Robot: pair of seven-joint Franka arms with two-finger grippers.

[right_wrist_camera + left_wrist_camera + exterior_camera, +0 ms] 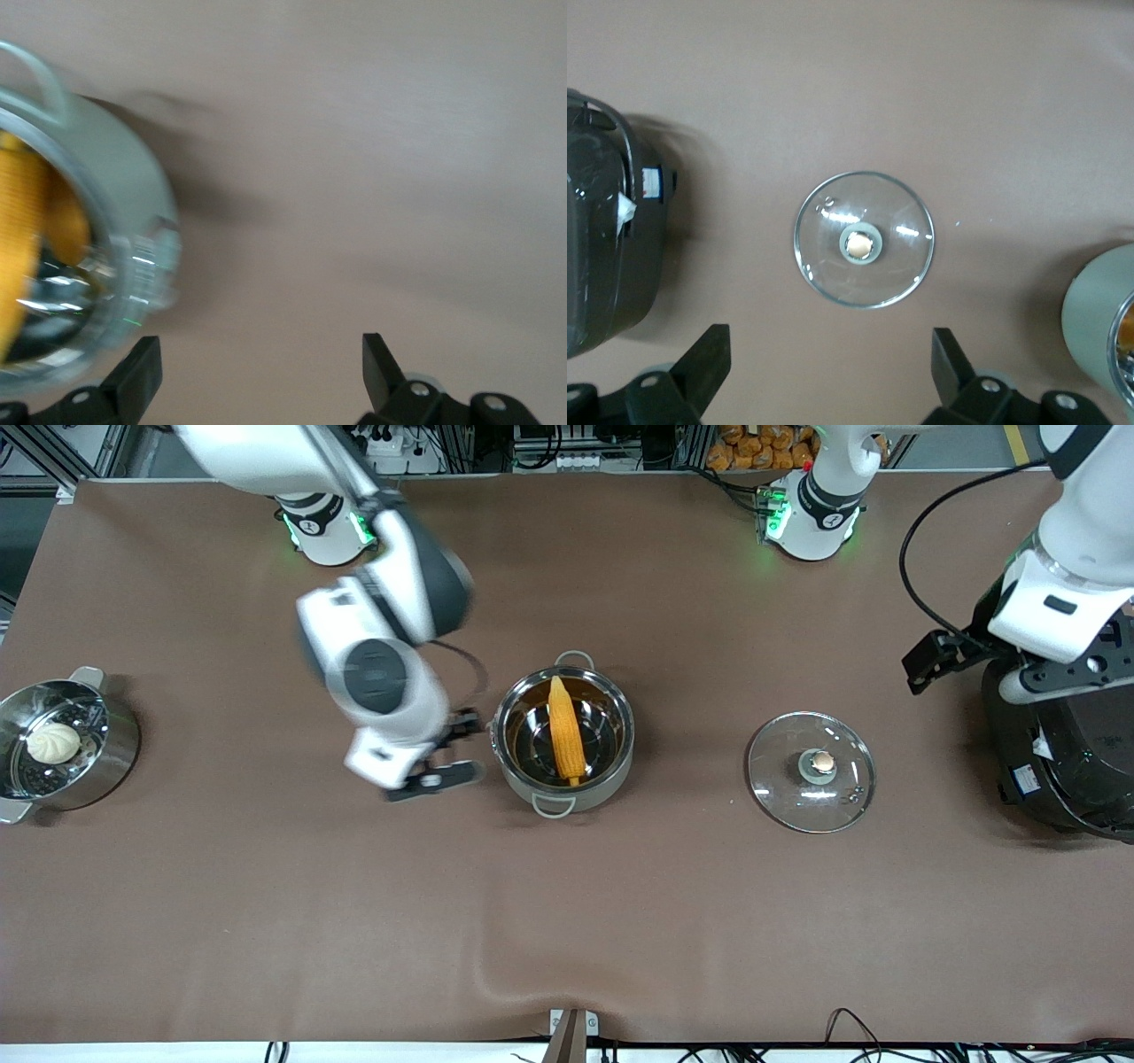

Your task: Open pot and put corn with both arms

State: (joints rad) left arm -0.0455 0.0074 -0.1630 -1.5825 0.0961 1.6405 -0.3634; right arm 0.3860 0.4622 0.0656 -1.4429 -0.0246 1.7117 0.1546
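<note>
The steel pot (pixel 612 766) stands open mid-table with the yellow corn (pixel 565 729) lying inside it. The pot's wall (pixel 124 190) and the corn (pixel 22 221) also show in the right wrist view. The glass lid (pixel 811 771) lies flat on the table beside the pot, toward the left arm's end, knob up. My right gripper (pixel 452 751) is open and empty, well above the table beside the pot toward the right arm's end; in its wrist view (pixel 261 372) only bare table lies between the fingers. My left gripper (pixel 831 372) is open and empty, high above the table near the lid (pixel 864 239). The left arm (pixel 1063 602) rises over the rice cooker.
A black rice cooker (pixel 1063 762) stands at the left arm's end, also in the left wrist view (pixel 602 239). A steel steamer pan (pixel 115 757) with a white bun (pixel 53 741) stands at the right arm's end. Brown cloth covers the table.
</note>
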